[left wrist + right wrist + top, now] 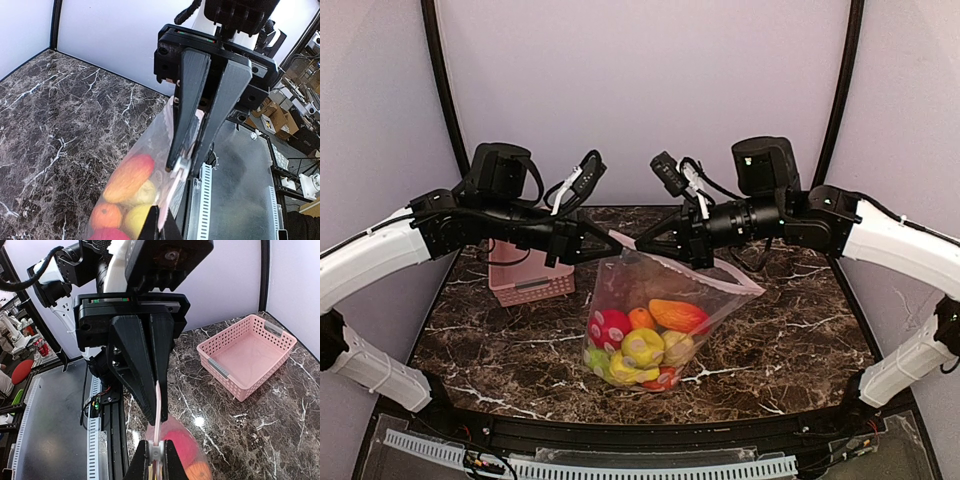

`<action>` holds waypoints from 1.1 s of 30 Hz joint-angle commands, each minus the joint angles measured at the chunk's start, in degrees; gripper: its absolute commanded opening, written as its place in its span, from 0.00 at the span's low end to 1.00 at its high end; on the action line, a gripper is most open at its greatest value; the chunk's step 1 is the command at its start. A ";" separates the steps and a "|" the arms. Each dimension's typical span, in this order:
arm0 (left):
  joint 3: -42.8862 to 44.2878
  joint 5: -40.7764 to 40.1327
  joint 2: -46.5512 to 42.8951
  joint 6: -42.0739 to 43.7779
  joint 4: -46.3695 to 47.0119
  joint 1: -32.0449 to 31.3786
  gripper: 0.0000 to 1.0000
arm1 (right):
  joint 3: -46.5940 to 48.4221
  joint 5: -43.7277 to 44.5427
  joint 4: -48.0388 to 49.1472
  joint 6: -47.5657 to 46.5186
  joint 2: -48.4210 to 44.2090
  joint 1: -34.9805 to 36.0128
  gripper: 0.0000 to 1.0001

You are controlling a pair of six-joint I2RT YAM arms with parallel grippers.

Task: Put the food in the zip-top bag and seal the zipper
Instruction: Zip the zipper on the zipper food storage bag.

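Observation:
The zip-top bag (665, 295) hangs above the marble table, stretched between my two grippers. The food (642, 340) fills its bottom, showing as red, orange and yellow toys (127, 180) through the plastic. My left gripper (604, 246) (161, 219) is shut on the left end of the pink zipper (158, 405). My right gripper (666, 240) (156, 449) faces it a short way along the strip. It is shut on the white slider tab (183, 165). The rest of the zipper (725, 272) trails down to the right behind it.
A pink slotted basket (530, 285) (247, 352) stands on the table behind the left arm, with nothing in it. Both arms meet over the middle of the dark marble table (790, 340). A metal frame with a white slotted rail (620, 465) runs along the near edge.

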 commanded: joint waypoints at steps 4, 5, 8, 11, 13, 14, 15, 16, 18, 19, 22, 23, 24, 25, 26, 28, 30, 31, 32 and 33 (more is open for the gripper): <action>-1.24 -4.10 -3.28 -1.48 0.29 2.10 0.01 | -1.44 0.59 -2.04 -0.34 -2.83 0.25 0.00; -1.36 -4.19 -3.43 -1.52 0.33 2.26 0.01 | -1.48 0.63 -2.04 -0.34 -2.81 0.28 0.00; -1.60 -4.71 -3.62 -1.76 0.42 2.45 0.01 | -1.57 0.72 -2.02 -0.25 -2.93 0.28 0.00; -1.95 -5.68 -3.82 -2.06 0.45 2.66 0.01 | -1.66 0.80 -2.04 -0.16 -2.97 0.27 0.00; -2.08 -6.17 -3.93 -2.21 0.45 2.83 0.01 | -1.79 0.81 -2.04 -0.16 -3.09 0.28 0.00; -2.16 -6.28 -4.01 -2.27 0.45 2.90 0.01 | -1.85 0.89 -2.11 -0.16 -3.14 0.23 0.00; -2.22 -6.54 -4.02 -2.32 0.46 2.97 0.01 | -1.90 0.93 -2.13 -0.16 -3.21 0.26 0.00; -2.26 -6.64 -4.03 -2.42 0.39 3.02 0.01 | -2.00 1.02 -2.13 -0.09 -3.28 0.25 0.00; -2.40 -7.04 -3.99 -2.52 0.31 3.20 0.01 | -2.16 1.05 -2.19 -0.07 -3.41 0.27 0.00; -2.42 -7.45 -4.01 -2.56 0.25 3.21 0.01 | -2.18 1.09 -2.19 -0.07 -3.48 0.27 0.00; -2.74 -8.23 -4.10 -2.65 0.20 3.46 0.01 | -2.44 1.19 -2.25 -0.08 -3.58 0.25 0.00; -2.81 -8.54 -4.11 -2.83 0.20 3.47 0.01 | -2.49 1.31 -2.30 -0.07 -3.65 0.23 0.00; -2.92 -8.70 -4.03 -2.89 0.19 3.61 0.01 | -2.60 1.40 -2.30 0.00 -3.74 0.21 0.00; -2.99 -8.92 -4.03 -2.98 0.19 3.63 0.01 | -2.69 1.42 -2.31 0.01 -3.78 0.24 0.00; -3.16 -8.98 -4.03 -3.06 0.26 3.74 0.01 | -2.78 1.57 -2.31 0.01 -3.83 0.26 0.00; -3.34 -9.23 -4.11 -3.21 0.28 3.82 0.01 | -2.93 1.74 -2.28 0.01 -3.98 0.25 0.00; -3.55 -9.50 -4.08 -3.34 0.28 4.00 0.01 | -3.13 1.93 -2.30 0.01 -4.16 0.21 0.00; -3.62 -9.57 -4.15 -3.40 0.28 4.05 0.01 | -3.27 2.05 -2.29 0.01 -4.24 0.25 0.00; -3.73 -9.67 -4.18 -3.44 0.35 4.08 0.01 | -3.32 2.16 -2.38 -0.03 -4.28 0.26 0.00; -3.81 -9.74 -4.16 -3.47 0.36 4.13 0.01 | -3.40 2.27 -2.39 -0.04 -4.37 0.23 0.00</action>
